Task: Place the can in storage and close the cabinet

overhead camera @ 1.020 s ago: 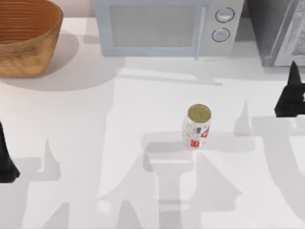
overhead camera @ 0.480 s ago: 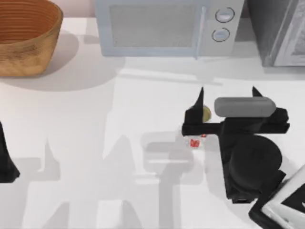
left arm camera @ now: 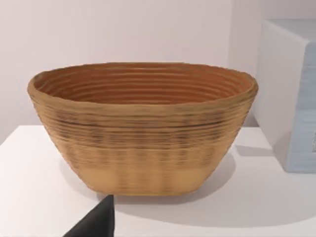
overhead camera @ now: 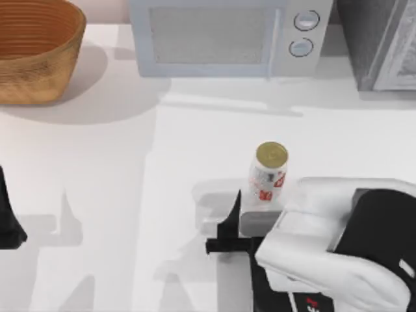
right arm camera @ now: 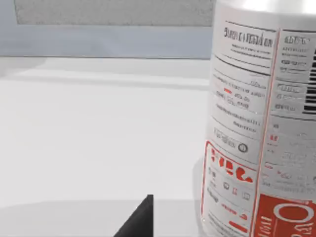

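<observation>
The can [overhead camera: 270, 170] stands upright in the middle of the table, with a gold top and a white label with red marks. It looms close in the right wrist view [right arm camera: 261, 123]. My right gripper [overhead camera: 263, 218] is low on the table just on the near side of the can, open. One black finger [overhead camera: 233, 218] shows to the can's left, and the other is hidden under the arm. The cabinet [overhead camera: 367, 45] is the dark grey speckled unit at the back right, with its pale door panel [overhead camera: 400, 55] slanting. My left gripper [overhead camera: 6, 218] stays parked at the left edge.
A white microwave [overhead camera: 221, 36] with two knobs stands at the back centre, directly behind the can. A woven brown basket [overhead camera: 36, 52] sits at the back left, and the left wrist view faces it [left arm camera: 143, 128]. Bare white tabletop lies between the can and the cabinet.
My right arm came in from the right edge, passed over the can and now sits low at its near side. The can and the left arm have not moved.
</observation>
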Tool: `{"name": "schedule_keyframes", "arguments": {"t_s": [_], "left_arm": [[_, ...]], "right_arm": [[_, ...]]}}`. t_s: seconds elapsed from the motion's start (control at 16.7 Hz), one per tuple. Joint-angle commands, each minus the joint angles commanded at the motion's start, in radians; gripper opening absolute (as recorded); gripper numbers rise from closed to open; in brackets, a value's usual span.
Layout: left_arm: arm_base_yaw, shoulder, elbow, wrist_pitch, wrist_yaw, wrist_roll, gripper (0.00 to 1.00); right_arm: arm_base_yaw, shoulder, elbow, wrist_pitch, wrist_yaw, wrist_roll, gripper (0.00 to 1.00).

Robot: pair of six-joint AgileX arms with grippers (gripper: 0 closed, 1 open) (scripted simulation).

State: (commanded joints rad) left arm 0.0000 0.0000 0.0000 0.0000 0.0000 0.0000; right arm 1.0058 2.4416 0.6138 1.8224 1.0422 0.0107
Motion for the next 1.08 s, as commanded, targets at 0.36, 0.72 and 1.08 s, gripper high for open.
{"name": "schedule_keyframes", "arguments": {"t_s": [0.36, 0.72, 1.08], "left_arm": [[0.0, 0.0, 0.0, 0.0, 0.0, 0.0, 1.0], [0.0, 0.0, 0.0, 0.0, 0.0, 0.0, 1.0], [0.0, 0.0, 0.0, 0.0, 0.0, 0.0, 1.0]], "right_arm": [[0.013, 0.031, 0.008, 0.023, 0.013, 0.0, 1.0], [-0.043, 0.056, 0.094, -0.047, -0.041, 0.011, 1.0], [-0.117, 0.039, 0.133, -0.09, -0.116, -0.003, 1.0]]}}
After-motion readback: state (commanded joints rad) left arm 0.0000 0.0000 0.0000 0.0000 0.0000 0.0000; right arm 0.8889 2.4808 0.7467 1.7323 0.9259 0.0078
